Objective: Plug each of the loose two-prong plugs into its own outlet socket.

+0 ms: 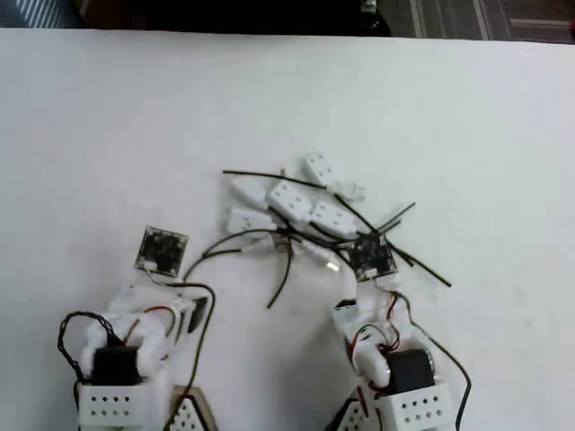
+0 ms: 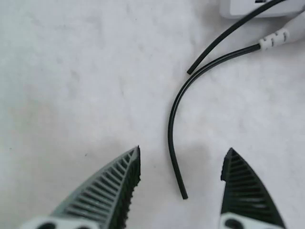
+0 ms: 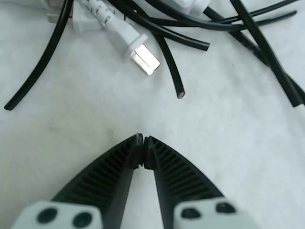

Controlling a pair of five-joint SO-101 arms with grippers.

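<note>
Legend: white table [image 1: 108,126] seen from above; a heap of white outlet sockets [image 1: 289,199] and black cables [image 1: 269,177] lies at its middle, ahead of both arms; 1 white two-prong plug [image 3: 125,37] lies loose on the table among the cables, its 2 flat prongs bare, just ahead of the right gripper [image 3: 143,139], whose fingers are pressed together on nothing; the left gripper [image 2: 183,150] is spread wide over the table; a black cable end [image 2: 175,157] lies between its fingers, apart from both.
</note>
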